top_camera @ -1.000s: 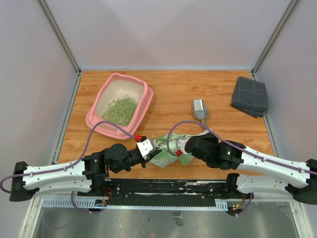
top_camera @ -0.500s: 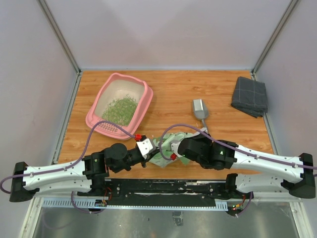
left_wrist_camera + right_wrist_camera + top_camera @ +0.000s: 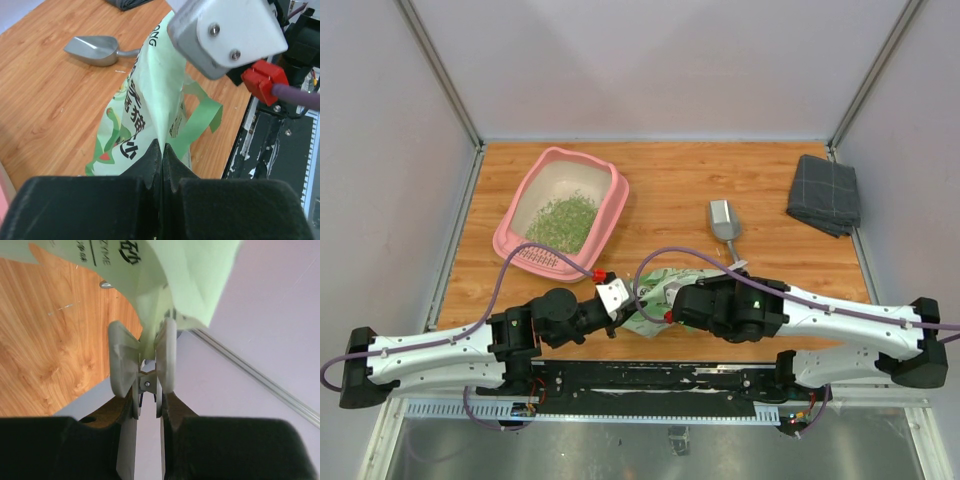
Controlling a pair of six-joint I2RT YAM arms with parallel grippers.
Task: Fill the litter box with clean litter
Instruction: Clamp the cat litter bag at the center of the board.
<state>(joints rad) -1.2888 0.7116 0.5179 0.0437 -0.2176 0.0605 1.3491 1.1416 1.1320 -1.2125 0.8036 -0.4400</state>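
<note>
The pink litter box sits at the back left of the table, with a heap of green clean litter inside it. Between the two arms, near the front edge, hangs a light green printed bag. My left gripper is shut on the bag's edge; the left wrist view shows the black jaws pinching the thin film of the bag. My right gripper is shut on the bag from the other side, its pale pads clamping a fold of the bag.
A grey metal scoop lies on the wood just behind the bag, also visible in the left wrist view. A folded grey cloth rests at the back right corner. The rail of the arm bases runs along the near edge.
My right arm has swung left, bringing its gripper closer to the left gripper. The bag is bunched tighter between them. The left arm has barely moved.
</note>
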